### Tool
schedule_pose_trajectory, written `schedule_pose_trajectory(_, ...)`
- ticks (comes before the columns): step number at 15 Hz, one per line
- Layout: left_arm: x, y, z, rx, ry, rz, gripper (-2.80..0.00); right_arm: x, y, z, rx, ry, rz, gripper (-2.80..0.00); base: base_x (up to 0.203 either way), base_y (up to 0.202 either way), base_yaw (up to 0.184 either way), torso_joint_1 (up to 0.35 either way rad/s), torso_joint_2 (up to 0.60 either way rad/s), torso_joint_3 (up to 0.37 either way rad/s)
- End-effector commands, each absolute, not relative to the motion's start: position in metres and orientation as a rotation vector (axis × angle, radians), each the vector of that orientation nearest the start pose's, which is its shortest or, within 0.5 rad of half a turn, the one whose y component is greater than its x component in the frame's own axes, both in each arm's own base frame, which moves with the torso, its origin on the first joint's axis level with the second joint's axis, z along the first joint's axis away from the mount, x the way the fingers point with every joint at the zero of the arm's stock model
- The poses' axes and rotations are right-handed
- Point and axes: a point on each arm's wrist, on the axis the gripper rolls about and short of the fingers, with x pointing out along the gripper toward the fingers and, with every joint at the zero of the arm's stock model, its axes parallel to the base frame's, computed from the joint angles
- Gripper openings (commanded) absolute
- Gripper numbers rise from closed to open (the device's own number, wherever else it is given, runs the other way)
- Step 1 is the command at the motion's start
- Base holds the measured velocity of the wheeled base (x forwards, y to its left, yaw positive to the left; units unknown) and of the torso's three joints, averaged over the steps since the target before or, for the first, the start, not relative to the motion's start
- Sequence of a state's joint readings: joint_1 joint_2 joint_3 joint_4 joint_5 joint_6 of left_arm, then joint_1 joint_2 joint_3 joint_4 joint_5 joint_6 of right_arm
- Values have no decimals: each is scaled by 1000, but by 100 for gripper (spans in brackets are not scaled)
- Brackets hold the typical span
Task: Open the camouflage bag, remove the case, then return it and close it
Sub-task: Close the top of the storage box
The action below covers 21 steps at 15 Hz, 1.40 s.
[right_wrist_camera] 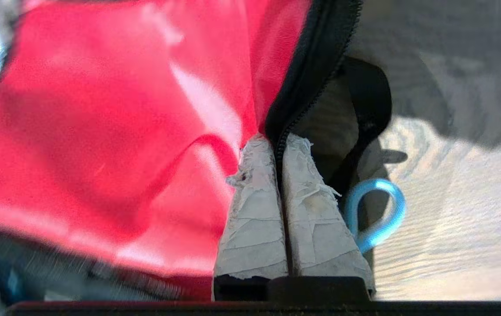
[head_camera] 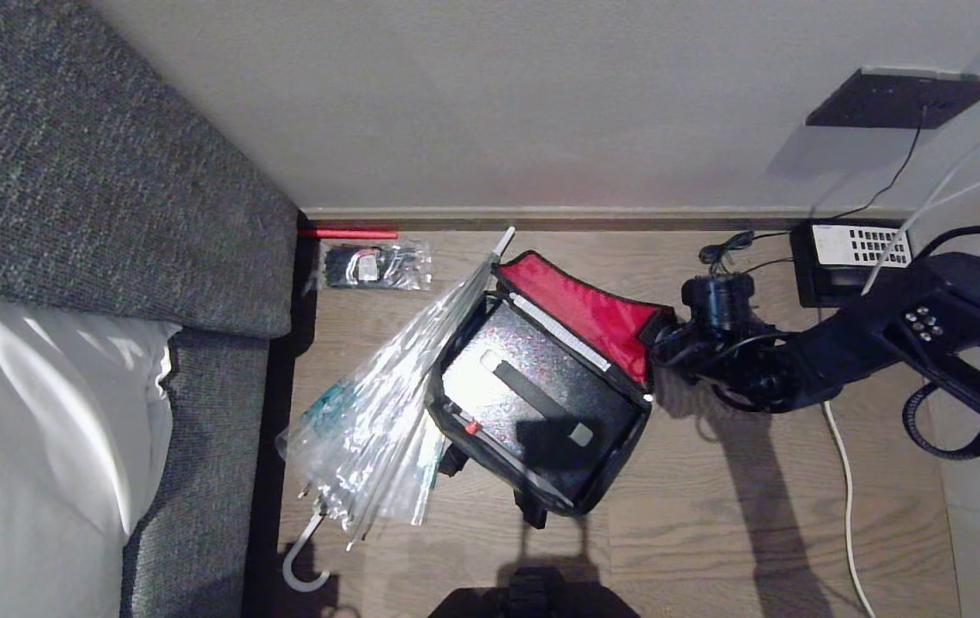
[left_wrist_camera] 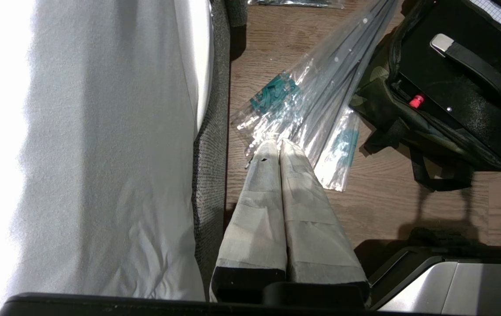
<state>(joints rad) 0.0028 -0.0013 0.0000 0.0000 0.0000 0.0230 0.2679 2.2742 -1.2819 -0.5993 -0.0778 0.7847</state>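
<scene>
The camouflage bag (head_camera: 601,481) lies open on the wooden floor, its lid (head_camera: 593,313) raised and showing red lining. Inside it lies the case (head_camera: 541,378), black and glittery, with a black strap handle. My right gripper (head_camera: 657,343) is at the lid's right end. In the right wrist view its taped fingers (right_wrist_camera: 255,193) are shut on the lid's black zip edge (right_wrist_camera: 316,57), red lining (right_wrist_camera: 123,109) on one side and a blue cord loop (right_wrist_camera: 375,215) on the other. My left gripper (left_wrist_camera: 279,142) hangs shut and empty over the floor, short of the bag's camouflage side (left_wrist_camera: 408,127) and the case (left_wrist_camera: 465,101).
A clear plastic-wrapped umbrella (head_camera: 370,412) lies against the bag's left side. A grey sofa (head_camera: 112,172) with white bedding (head_camera: 35,429) fills the left. By the wall are a small plastic packet (head_camera: 377,264), a red stick (head_camera: 348,233) and a black telephone (head_camera: 855,257). A white cable (head_camera: 846,506) runs along the floor on the right.
</scene>
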Motion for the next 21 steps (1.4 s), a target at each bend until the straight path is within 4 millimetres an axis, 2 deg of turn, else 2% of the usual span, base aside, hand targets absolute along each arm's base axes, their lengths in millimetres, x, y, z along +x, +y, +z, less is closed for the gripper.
schedule_pose_trajectory(1,-23,0,75,23,-1,3,-280,416,114,104,680,396,86,-280,0,0,0,0,0,0)
schedule_pose_trajectory(4,-23,0,75,23,-1,3,-280,392,113,128,625,294,266,-280,0,0,0,0,0,0)
schedule_pose_trajectory(5,-23,0,75,23,-1,3,-280,382,113,128,603,293,319,-280,0,0,0,0,0,0)
schedule_pose_trajectory(10,-23,0,75,23,-1,3,-280,305,103,121,516,373,685,-280,0,0,0,0,0,0)
schedule_pose_trajectory(12,-23,0,75,23,-1,3,-280,282,100,119,491,407,795,-280,0,0,0,0,0,0)
schedule_pose_trajectory(17,-23,0,75,23,-1,3,-280,258,99,109,412,443,868,-280,0,0,0,0,0,0)
schedule_pose_trajectory(18,-23,0,75,23,-1,3,-280,252,97,106,412,458,895,0,0,0,0,0,0,0)
schedule_pose_trajectory(19,-23,0,75,23,-1,3,-280,247,96,106,407,449,956,0,0,0,0,0,0,0)
schedule_pose_trajectory(21,-23,0,75,23,-1,3,-280,235,94,93,402,503,1010,0,0,0,0,0,0,0)
